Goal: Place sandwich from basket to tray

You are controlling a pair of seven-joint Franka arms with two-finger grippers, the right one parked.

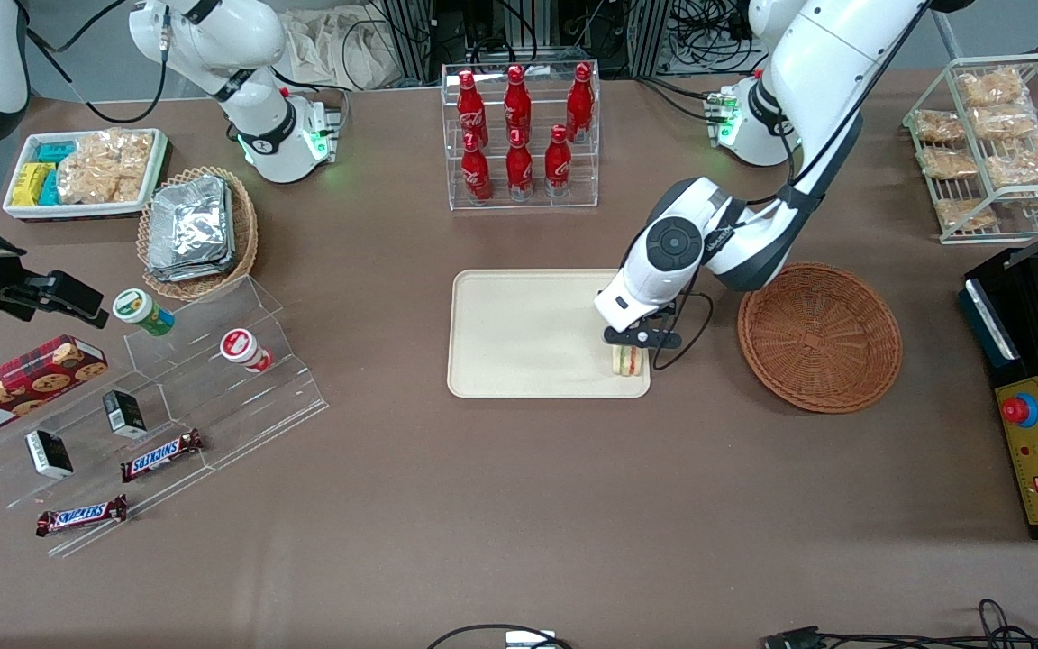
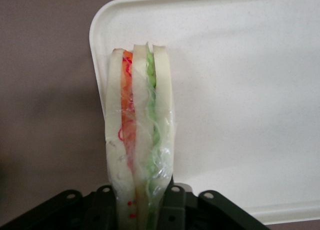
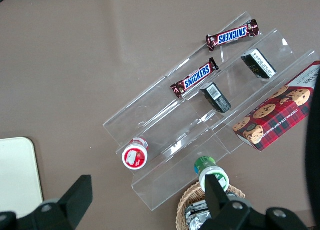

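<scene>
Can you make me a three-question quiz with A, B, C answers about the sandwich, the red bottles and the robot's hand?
1. Where is the sandwich?
A. in the basket
B. over a corner of the tray
C. on the bare table

2. How many red bottles stand in the clear rack?
A. four
B. six
C. nine

3. What is the gripper doing?
A. gripping the sandwich
B. hanging open with nothing in it
C. holding a bottle

Answers: 1 B, the sandwich sits above the tray's corner nearest the basket. 2 B, two rows of three. 3 A, its fingers clamp the sandwich.
</scene>
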